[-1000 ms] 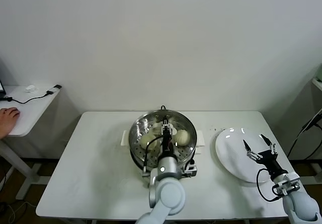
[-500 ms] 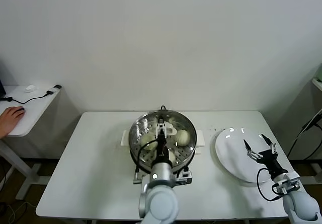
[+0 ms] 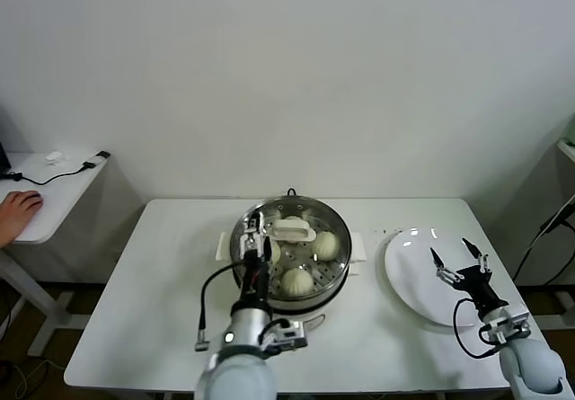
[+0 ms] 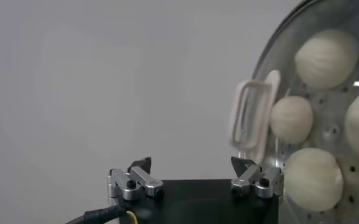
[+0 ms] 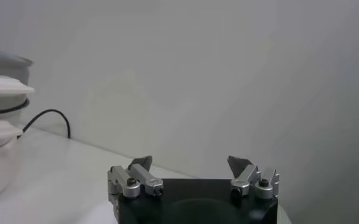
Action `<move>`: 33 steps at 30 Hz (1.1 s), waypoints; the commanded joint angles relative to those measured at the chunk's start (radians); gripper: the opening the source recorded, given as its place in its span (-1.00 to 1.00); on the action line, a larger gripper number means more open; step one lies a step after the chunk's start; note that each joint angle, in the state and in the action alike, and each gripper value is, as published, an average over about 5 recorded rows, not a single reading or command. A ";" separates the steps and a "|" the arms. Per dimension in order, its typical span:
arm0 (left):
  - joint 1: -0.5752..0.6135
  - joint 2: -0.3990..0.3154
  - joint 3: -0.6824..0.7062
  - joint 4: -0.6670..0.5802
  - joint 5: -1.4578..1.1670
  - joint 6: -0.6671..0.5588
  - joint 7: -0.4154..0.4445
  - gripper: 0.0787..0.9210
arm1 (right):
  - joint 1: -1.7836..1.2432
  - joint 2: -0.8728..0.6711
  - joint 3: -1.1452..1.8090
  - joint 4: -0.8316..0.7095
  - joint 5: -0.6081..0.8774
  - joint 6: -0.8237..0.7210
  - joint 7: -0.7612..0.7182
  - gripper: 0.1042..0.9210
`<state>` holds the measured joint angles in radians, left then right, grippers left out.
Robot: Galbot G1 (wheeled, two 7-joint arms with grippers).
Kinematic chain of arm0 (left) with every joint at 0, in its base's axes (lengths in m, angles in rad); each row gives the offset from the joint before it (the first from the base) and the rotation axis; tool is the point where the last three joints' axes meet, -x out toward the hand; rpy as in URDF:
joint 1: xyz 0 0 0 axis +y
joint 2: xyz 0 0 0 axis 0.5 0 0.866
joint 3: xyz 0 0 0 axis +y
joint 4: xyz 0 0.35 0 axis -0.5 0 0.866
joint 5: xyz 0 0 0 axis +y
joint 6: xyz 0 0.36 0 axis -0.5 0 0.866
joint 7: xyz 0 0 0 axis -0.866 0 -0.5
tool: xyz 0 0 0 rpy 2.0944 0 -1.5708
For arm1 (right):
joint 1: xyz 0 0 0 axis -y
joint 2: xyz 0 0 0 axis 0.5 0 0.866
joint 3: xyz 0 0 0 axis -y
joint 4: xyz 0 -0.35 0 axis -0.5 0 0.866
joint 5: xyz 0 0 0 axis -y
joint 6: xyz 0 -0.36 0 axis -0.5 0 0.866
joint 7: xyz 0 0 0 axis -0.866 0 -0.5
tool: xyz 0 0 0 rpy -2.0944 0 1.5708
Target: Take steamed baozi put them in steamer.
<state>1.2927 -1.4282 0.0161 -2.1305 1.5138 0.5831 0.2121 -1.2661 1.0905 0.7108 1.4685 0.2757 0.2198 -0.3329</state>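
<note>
Shifted leftward since the earlier frame: left gripper (image 3: 254, 235), jaws apart, now over the steamer's (image 3: 337, 279) left rim. Steamed baozi (image 3: 297, 280), four, cream-white and matte, inside steamer (perforated steel). Right gripper (image 3: 459, 258), jaws apart, above white plate (image 3: 409, 279), right of steamer; white table (image 3: 162, 301), pale wall.

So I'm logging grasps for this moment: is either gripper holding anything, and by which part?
Nothing is held. The left gripper is open at the steamer's left rim; the right gripper is open over the plate.
</note>
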 commanded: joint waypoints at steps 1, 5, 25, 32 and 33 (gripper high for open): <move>0.151 0.054 -0.352 -0.094 -0.772 -0.284 -0.364 0.77 | -0.003 0.014 -0.015 0.047 -0.014 -0.021 0.024 0.76; 0.192 0.032 -0.499 -0.086 -1.094 -0.369 -0.369 0.77 | -0.006 0.026 -0.018 0.054 -0.021 -0.019 0.040 0.76; 0.327 -0.054 -0.766 0.186 -1.665 -0.679 -0.261 0.77 | -0.098 0.079 -0.013 0.168 0.079 -0.047 0.064 0.76; 0.329 -0.052 -0.757 0.179 -1.654 -0.694 -0.246 0.77 | -0.123 0.083 -0.005 0.180 0.088 -0.053 0.058 0.76; 0.331 -0.052 -0.760 0.180 -1.654 -0.697 -0.243 0.77 | -0.123 0.083 -0.003 0.174 0.088 -0.053 0.057 0.76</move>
<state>1.5836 -1.4742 -0.6868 -2.0075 -0.0282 -0.0220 -0.0416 -1.3546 1.1643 0.7026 1.6128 0.3245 0.1719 -0.2722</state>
